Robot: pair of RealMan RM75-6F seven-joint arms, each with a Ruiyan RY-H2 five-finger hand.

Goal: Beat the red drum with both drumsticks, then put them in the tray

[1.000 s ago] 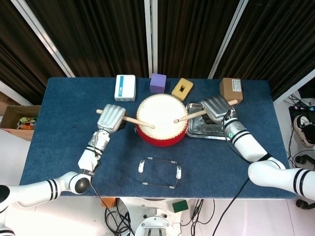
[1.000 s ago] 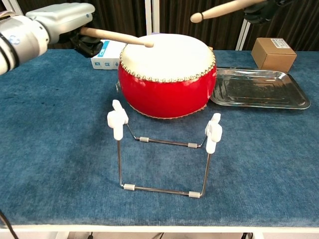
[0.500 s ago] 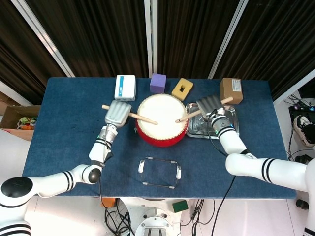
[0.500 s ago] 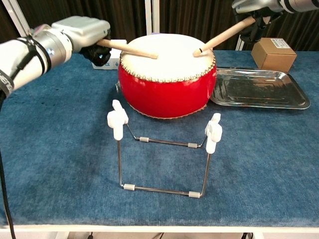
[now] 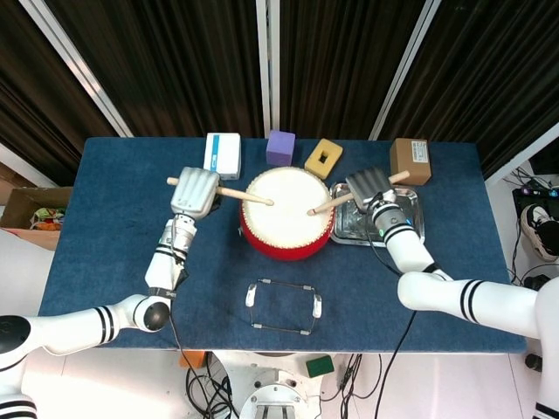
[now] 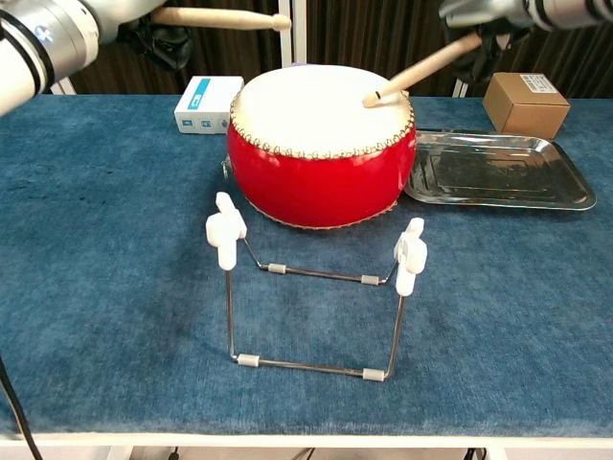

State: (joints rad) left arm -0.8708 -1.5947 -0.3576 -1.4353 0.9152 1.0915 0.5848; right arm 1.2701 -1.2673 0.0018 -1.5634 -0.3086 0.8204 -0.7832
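The red drum (image 5: 286, 216) (image 6: 321, 144) with its white skin stands mid-table. My left hand (image 5: 194, 191) (image 6: 57, 24) grips a wooden drumstick (image 5: 238, 195) (image 6: 225, 17), which is lifted well above the drum's left side. My right hand (image 5: 370, 188) (image 6: 498, 11) holds the other drumstick (image 5: 330, 203) (image 6: 414, 71), slanting down so its tip touches the skin at the right. The steel tray (image 5: 377, 226) (image 6: 496, 171) lies right of the drum, below the right hand.
A wire stand with white clips (image 5: 283, 307) (image 6: 314, 287) stands in front of the drum. Behind the drum lie a white-blue box (image 5: 222, 155) (image 6: 206, 102), a purple block (image 5: 280, 147) and a yellow block (image 5: 323, 158). A cardboard box (image 5: 410, 160) (image 6: 524, 103) sits behind the tray.
The left hand has lifted its drumstick off the skin and drawn back left. The right drumstick has come down with its tip on the skin, shifted slightly.
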